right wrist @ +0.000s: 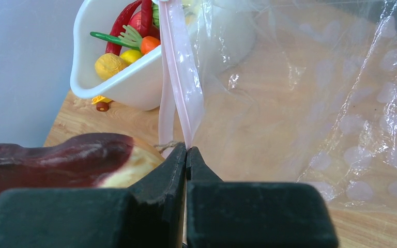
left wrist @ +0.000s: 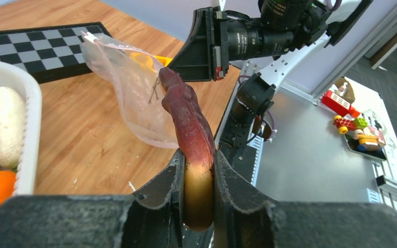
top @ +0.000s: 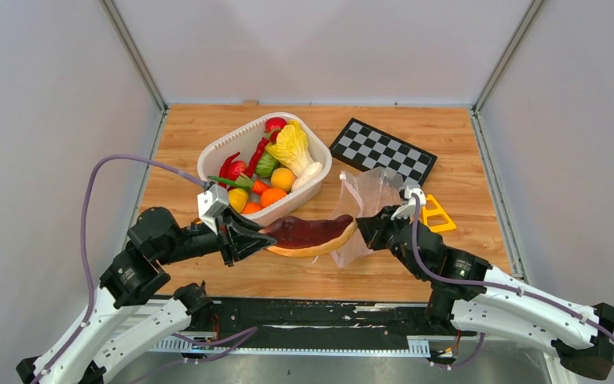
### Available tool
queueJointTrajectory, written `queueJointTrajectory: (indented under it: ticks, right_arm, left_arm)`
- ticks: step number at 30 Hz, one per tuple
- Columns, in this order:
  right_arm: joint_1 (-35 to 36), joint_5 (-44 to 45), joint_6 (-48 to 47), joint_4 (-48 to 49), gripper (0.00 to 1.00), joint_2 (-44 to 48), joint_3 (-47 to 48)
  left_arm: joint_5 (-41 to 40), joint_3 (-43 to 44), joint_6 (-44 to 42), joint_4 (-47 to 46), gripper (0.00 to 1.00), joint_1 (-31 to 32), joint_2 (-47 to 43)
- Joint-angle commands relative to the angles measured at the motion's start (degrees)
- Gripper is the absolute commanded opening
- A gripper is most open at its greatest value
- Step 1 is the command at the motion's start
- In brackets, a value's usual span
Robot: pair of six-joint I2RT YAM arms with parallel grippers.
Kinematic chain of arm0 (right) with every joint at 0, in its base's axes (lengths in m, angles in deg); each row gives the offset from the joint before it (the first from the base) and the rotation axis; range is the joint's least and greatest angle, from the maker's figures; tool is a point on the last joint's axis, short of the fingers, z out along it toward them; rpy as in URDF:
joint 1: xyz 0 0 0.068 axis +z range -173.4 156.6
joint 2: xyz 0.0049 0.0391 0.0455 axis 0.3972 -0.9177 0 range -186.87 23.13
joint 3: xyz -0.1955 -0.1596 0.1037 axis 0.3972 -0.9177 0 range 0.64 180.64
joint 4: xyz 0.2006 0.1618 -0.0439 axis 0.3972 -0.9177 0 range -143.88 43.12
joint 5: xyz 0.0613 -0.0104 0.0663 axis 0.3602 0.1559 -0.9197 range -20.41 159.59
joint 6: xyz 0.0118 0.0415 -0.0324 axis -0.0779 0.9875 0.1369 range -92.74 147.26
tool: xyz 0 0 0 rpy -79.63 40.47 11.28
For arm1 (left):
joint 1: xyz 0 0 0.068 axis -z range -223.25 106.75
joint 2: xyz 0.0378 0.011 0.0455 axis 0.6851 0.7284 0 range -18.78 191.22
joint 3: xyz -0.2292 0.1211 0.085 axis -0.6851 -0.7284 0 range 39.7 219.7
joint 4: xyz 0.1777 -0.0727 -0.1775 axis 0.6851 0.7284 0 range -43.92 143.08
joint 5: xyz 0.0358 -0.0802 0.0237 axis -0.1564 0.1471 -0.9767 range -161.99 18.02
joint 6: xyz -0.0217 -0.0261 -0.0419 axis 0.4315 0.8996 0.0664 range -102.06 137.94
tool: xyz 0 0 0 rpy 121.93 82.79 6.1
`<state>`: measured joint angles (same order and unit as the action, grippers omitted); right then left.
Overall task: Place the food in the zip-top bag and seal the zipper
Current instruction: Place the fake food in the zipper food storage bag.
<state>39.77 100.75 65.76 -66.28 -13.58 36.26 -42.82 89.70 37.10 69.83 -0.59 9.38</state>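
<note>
The left gripper (top: 257, 234) was closed partway on one end of the bun (top: 312, 234), clamping it between both fingers; the bun hung above the table (top: 208, 276), its long axis pointing from that gripper straight at the right one; the right gripper (top: 368, 228) was fully closed, pinching the bag (top: 372, 192) at its zipper (right wrist: 178, 77); the bun's far tip lay just beside that pinch, and whether it had entered the mouth could not be told; the mouth looked barely parted, so a push along the bun's axis would probably need it wider; the other food (top: 276, 172) lay in the basket (top: 212, 156).
</note>
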Motion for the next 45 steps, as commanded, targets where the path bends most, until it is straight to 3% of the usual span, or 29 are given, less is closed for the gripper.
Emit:
queueJointTrajectory:
  ticks: [1,7,13,21,31,38,41,45]
  right_arm:
    - [-0.2,-1.6,-0.8,2.9,0.0,-0.1,0.3]
    - [-0.2,-4.6,-1.6,4.4,0.0,-2.3,0.5]
    - [-0.3,-7.0,-1.8,5.9,0.0,-7.2,1.6]
    - [-0.2,-12.1,-1.8,7.9,0.0,-11.9,3.2]
    - [-0.3,-8.4,-0.7,5.6,0.0,0.4,-1.5]
    - [-0.2,-6.1,-0.9,1.7,0.0,4.8,-1.1]
    - [-0.2,-5.3,-1.0,1.2,0.0,5.8,-0.9]
    - [-0.2,-4.5,-0.7,1.4,0.0,7.1,-1.3]
  left_arm:
    - [3.3,-0.2,0.1,-4.8,0.0,-0.2,2.7]
    - [2.3,-1.4,-1.2,-6.1,0.0,-0.2,4.6]
    - [-3.0,1.5,-6.8,1.3,0.0,-0.2,7.6]
    - [-5.5,-1.3,-5.3,-0.9,0.0,-0.2,6.3]
    - [-6.2,-3.9,-4.1,-1.4,0.0,-0.2,2.8]
    - [-2.1,-9.5,1.7,-15.8,0.0,-0.2,1.4]
    - [-1.4,-8.3,-0.8,-12.9,0.0,-0.2,3.8]
    - [-7.6,-7.0,-5.2,-5.5,0.0,-0.2,4.3]
